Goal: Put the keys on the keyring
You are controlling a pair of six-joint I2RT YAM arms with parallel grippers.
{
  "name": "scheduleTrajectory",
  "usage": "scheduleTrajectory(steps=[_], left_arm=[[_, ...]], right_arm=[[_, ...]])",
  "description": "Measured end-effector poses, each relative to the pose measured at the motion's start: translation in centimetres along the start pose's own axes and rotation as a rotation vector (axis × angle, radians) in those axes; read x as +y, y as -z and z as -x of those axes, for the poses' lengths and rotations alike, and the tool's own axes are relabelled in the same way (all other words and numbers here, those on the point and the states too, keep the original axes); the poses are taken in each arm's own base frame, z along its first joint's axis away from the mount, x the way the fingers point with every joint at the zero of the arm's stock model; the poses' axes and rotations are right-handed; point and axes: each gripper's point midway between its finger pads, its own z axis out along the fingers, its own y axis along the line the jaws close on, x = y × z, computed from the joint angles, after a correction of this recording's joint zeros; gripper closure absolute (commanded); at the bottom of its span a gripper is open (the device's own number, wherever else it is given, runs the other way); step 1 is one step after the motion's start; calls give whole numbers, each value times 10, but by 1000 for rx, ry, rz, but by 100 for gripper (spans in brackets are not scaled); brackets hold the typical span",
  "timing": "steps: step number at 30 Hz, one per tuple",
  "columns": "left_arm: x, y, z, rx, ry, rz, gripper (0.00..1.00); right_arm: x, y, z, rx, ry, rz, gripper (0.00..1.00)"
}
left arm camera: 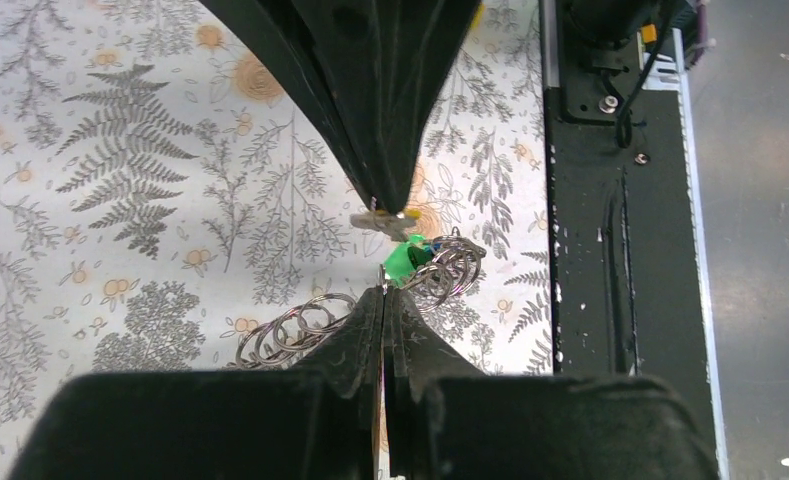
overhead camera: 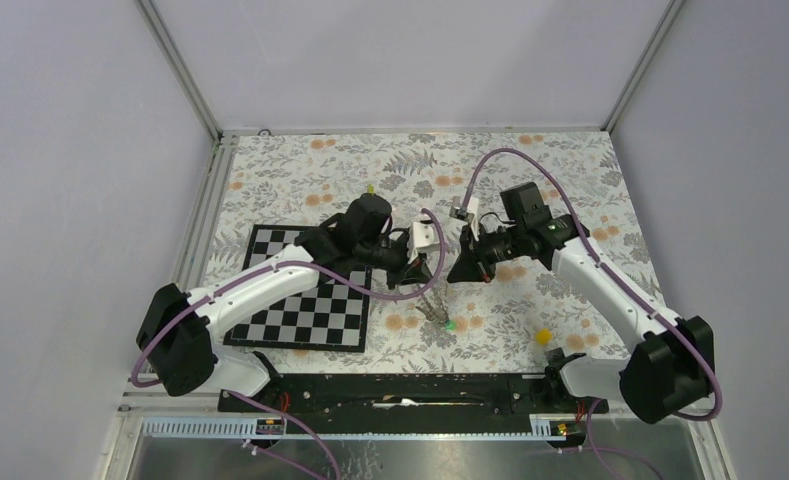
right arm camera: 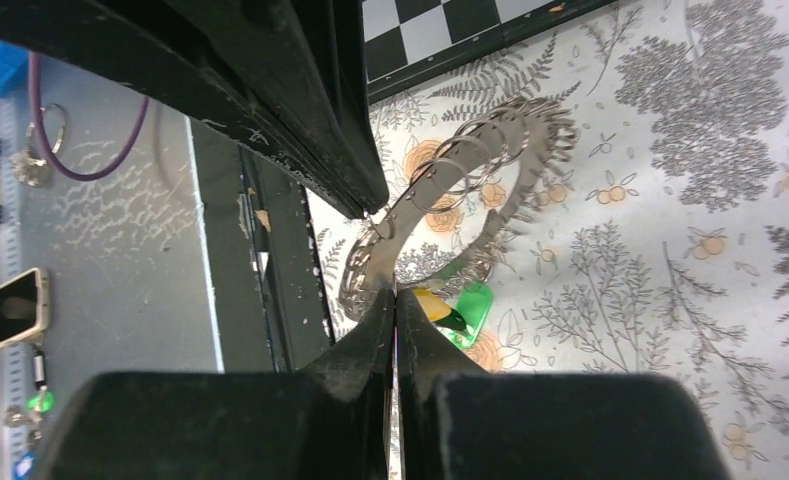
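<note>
Both grippers meet tip to tip above the floral cloth. My left gripper [overhead camera: 428, 272] [left arm camera: 383, 292] is shut on the wire of the keyring [overhead camera: 433, 303] [left arm camera: 295, 330] [right arm camera: 490, 180], a jagged grey loop hanging below with small rings along it. My right gripper [overhead camera: 457, 272] [right arm camera: 395, 292] is shut, with a yellow key [right arm camera: 430, 303] pinched at its tips against the loop's lower edge. How the key sits in the jaws is partly hidden. A green key [overhead camera: 451, 325] [left arm camera: 402, 262] [right arm camera: 475, 305] dangles at the loop's bottom. Another yellow key [overhead camera: 543, 337] lies on the cloth near the right arm.
A chessboard [overhead camera: 305, 300] [right arm camera: 440, 25] lies on the cloth under the left arm. The black base rail [overhead camera: 400, 390] [left arm camera: 620, 250] runs along the near edge. A phone [right arm camera: 5, 310] lies on the grey surface beyond the rail.
</note>
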Motion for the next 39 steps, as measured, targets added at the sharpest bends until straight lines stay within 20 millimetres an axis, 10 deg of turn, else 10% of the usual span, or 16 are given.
scheduleTrajectory(steps=[10,31,39], left_arm=[[-10,7,-3,-26,-92,-97,100],[-4,22,-15,10,-198,-89,100],[6,25,-19,21,-186,-52,100]], right_arm=[[-23,11,-17,68,46,-173,100],[-92,11,-140,552,-210,-345,84],[-120,3,-121,514,-217,-405,61]])
